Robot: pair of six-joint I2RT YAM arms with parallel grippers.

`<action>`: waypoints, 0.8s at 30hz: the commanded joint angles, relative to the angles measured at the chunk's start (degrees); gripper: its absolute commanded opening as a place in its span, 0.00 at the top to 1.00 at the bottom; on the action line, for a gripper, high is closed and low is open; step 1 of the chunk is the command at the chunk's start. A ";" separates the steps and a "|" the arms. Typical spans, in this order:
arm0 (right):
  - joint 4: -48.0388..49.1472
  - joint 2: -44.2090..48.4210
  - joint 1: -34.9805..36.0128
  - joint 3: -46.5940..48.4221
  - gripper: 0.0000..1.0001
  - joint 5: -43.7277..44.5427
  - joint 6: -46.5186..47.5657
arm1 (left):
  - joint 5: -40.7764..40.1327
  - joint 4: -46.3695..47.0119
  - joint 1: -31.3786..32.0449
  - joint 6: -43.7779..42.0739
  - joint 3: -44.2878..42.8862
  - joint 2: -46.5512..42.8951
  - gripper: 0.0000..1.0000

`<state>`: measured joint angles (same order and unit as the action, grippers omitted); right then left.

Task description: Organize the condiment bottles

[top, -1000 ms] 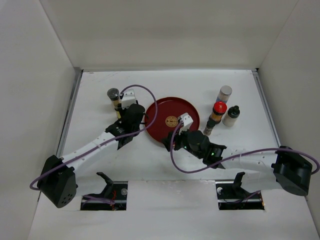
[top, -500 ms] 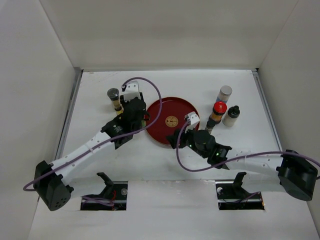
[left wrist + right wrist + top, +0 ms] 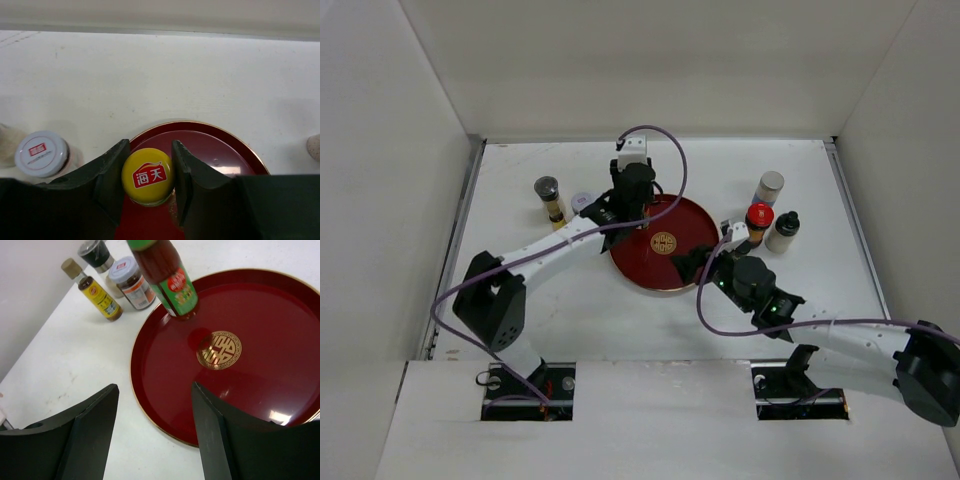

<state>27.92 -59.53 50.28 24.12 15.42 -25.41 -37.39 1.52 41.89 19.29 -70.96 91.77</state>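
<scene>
My left gripper (image 3: 149,146) is shut on a yellow-capped bottle (image 3: 147,176) with dark contents. It holds the bottle upright over the far left part of the dark red tray (image 3: 220,145). In the right wrist view the bottle (image 3: 170,280) has its base above the tray floor (image 3: 260,390). In the top view my left gripper (image 3: 632,200) hides it. My right gripper (image 3: 692,263) is open and empty over the tray's near edge (image 3: 638,264), as the right wrist view (image 3: 154,387) also shows.
Left of the tray stand a white-capped jar (image 3: 583,203), a grey-capped bottle (image 3: 548,190) and a small yellow bottle (image 3: 95,290). Right of the tray stand a silver-capped (image 3: 770,187), a red-capped (image 3: 758,218) and a black-capped bottle (image 3: 784,230). White walls enclose the table.
My left arm has swung right, from beside the grey-capped bottle to the tray's far rim. My right gripper has moved a little right and farther away from me.
</scene>
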 commanded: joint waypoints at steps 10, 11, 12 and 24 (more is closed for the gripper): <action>3.89 2.57 -1.37 -1.09 0.34 0.05 -1.49 | 5.04 13.06 -1.68 -2.85 -12.80 10.70 0.84; 3.89 2.66 -1.37 -1.09 0.34 0.05 -1.49 | 5.13 13.59 -1.77 -3.11 -12.98 11.41 0.84; 3.89 2.75 -1.37 -1.18 0.34 0.05 -1.49 | 5.13 13.95 -1.77 -3.29 -12.98 11.94 0.84; 3.45 3.80 -1.20 -1.00 0.29 1.28 -0.96 | 4.34 19.75 -1.68 -4.96 -8.42 13.01 0.50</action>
<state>27.92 -57.39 49.15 23.40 15.49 -25.98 -32.18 12.73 40.16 14.83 -79.61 108.33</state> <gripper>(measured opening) 0.700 0.459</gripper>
